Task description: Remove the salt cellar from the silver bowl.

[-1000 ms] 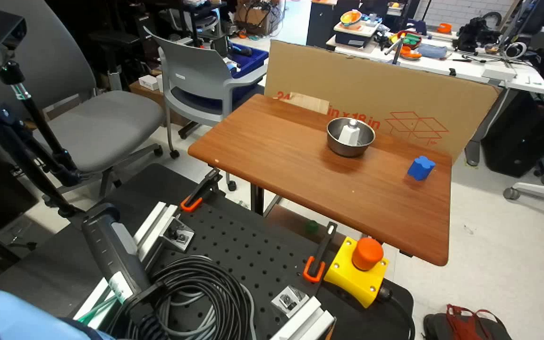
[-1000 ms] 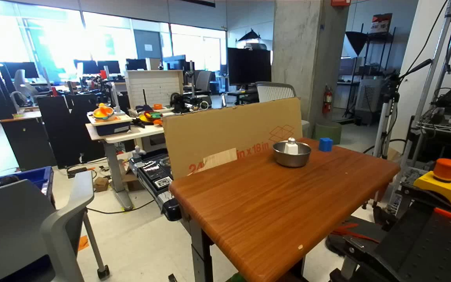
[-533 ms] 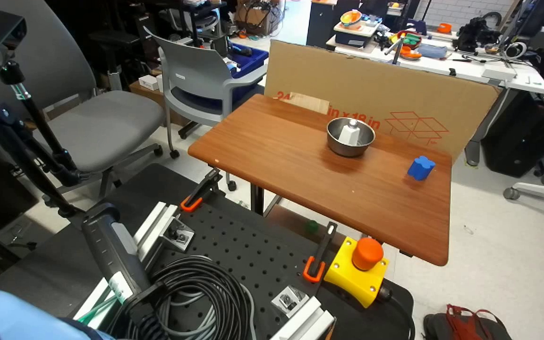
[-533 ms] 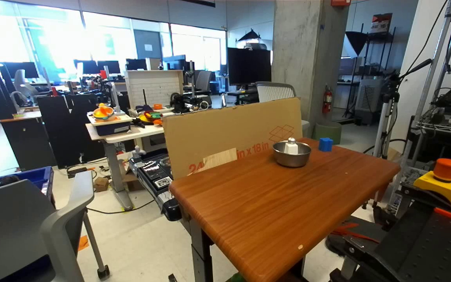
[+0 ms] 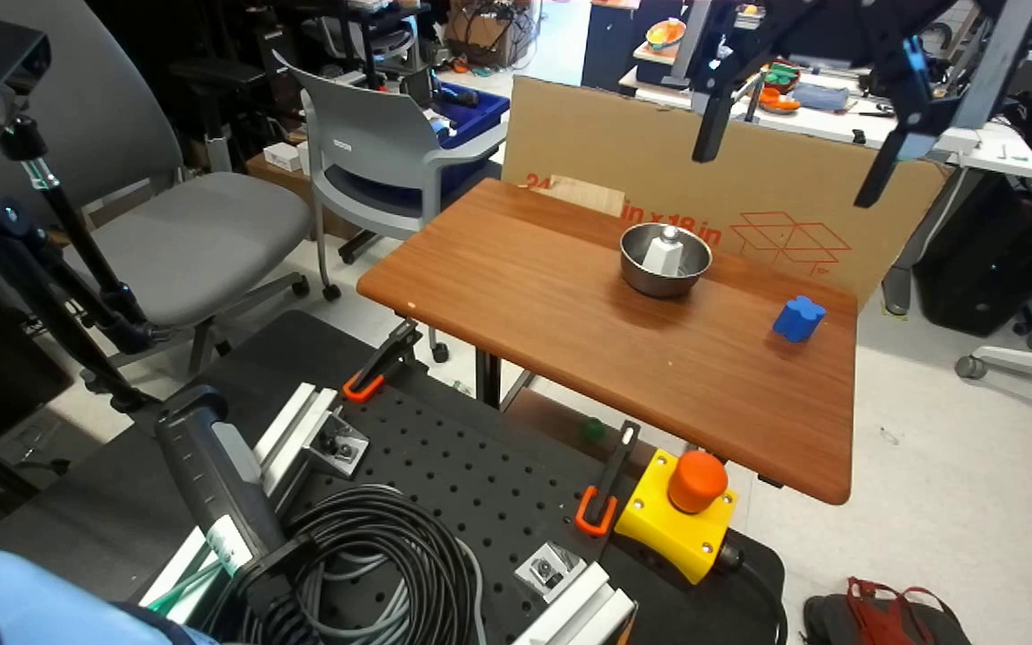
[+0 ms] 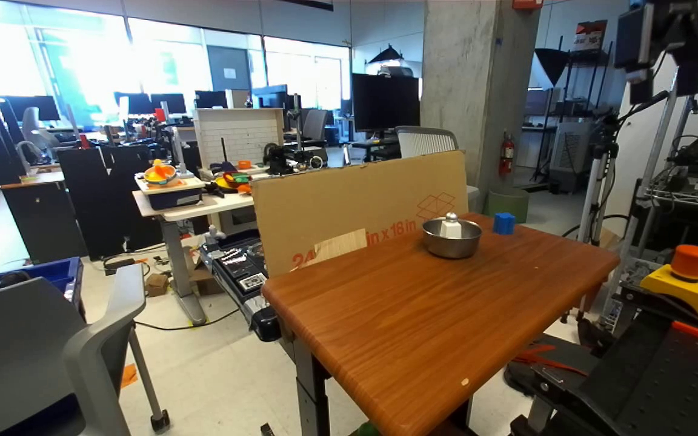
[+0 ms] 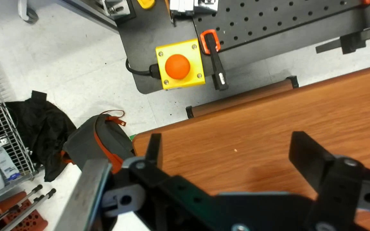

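The white salt cellar (image 5: 663, 254) stands in the silver bowl (image 5: 659, 285), its rounded top above the rim. In an exterior view the salt cellar (image 6: 451, 228) also shows inside the bowl (image 6: 452, 247). The bowl sits toward the back of the brown table (image 5: 516, 278). My gripper (image 5: 785, 175) is open and empty, high above the table, on the blue block's side of the bowl. It also shows at the upper right in an exterior view (image 6: 664, 91). In the wrist view the open fingers (image 7: 227, 138) frame bare wood; the salt cellar is not visible there.
A small blue block (image 5: 799, 320) stands near the table's corner. A cardboard sheet (image 5: 713, 152) stands upright along the table's back edge. A yellow box with an orange button (image 5: 677, 515) and clamps sit on the black base by the table's front edge.
My gripper has come into both exterior views from above, open. The bowl, the salt cellar and the blue block have not moved.
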Robot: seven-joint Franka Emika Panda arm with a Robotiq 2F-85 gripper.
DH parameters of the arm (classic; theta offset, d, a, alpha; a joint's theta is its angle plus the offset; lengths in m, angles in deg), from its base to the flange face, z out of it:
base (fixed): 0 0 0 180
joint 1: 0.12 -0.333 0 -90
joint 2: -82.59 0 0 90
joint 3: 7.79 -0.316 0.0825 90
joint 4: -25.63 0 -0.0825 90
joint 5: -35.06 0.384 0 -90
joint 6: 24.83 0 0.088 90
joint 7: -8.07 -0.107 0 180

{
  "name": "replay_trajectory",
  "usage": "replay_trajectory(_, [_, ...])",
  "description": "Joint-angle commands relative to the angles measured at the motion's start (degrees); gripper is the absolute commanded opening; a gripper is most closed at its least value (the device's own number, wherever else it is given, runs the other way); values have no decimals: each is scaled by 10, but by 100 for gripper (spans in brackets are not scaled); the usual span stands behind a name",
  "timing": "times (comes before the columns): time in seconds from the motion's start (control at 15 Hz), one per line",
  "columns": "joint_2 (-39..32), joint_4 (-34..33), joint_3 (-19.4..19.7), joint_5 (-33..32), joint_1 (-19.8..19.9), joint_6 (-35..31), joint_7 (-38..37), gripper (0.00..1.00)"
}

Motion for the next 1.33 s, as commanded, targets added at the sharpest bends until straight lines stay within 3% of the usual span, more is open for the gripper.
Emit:
replay_trajectory(0.0, [-104,-53,-17,9,-16,-64,-50,100])
replay_trajectory(0.4, [-228,-152,-30,23,-45,-126,-134,100])
replay_trajectory(1.27, [-417,-334,-29,113,-69,-106,-152,100])
